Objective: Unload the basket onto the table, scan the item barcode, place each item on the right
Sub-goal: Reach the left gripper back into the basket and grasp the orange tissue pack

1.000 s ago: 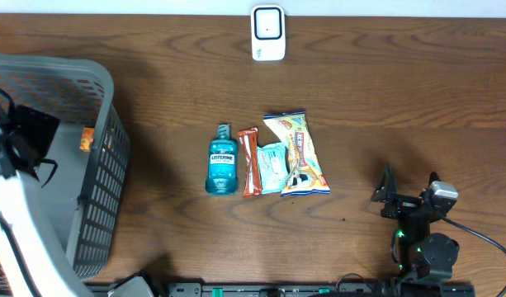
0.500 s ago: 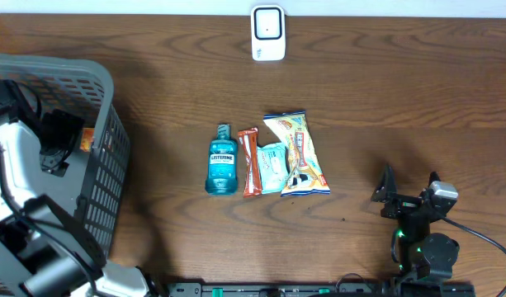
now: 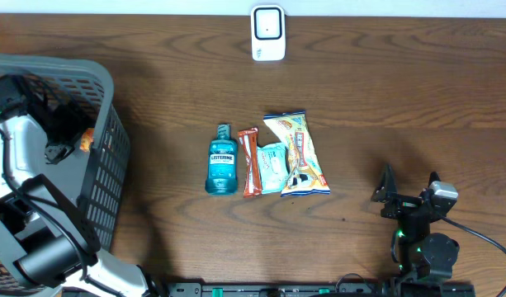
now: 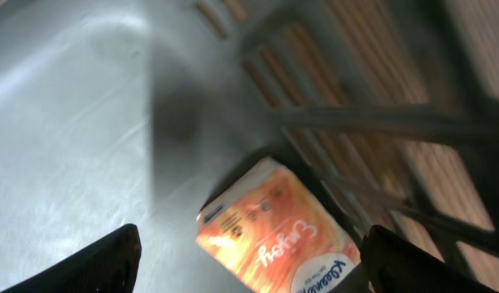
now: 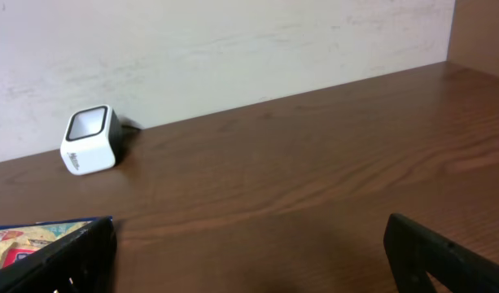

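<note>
An orange tissue pack [image 4: 273, 236] lies on the grey floor of the basket [image 3: 106, 89], close to its mesh wall; from overhead only part of the pack [image 3: 87, 140] shows inside the basket's rim. My left gripper [image 4: 253, 275] is down inside the basket, open, one finger on each side of the pack. The left finger stands clear of it; the right finger is close to its edge. In the overhead view the left gripper [image 3: 59, 136] is just left of the pack. The white scanner [image 3: 268, 33] stands at the table's back edge. My right gripper [image 3: 409, 188] rests open and empty at the front right.
A blue Listerine bottle [image 3: 222, 163], a brown bar [image 3: 249, 162], a teal packet [image 3: 274, 167] and a snack bag [image 3: 298, 153] lie side by side mid-table. The right wrist view shows the scanner [image 5: 90, 140] far left and the snack bag's corner [image 5: 29, 240].
My left arm has swung further into the basket, toward the orange pack, and its jaws have narrowed slightly. The right arm and the table items have not moved.
</note>
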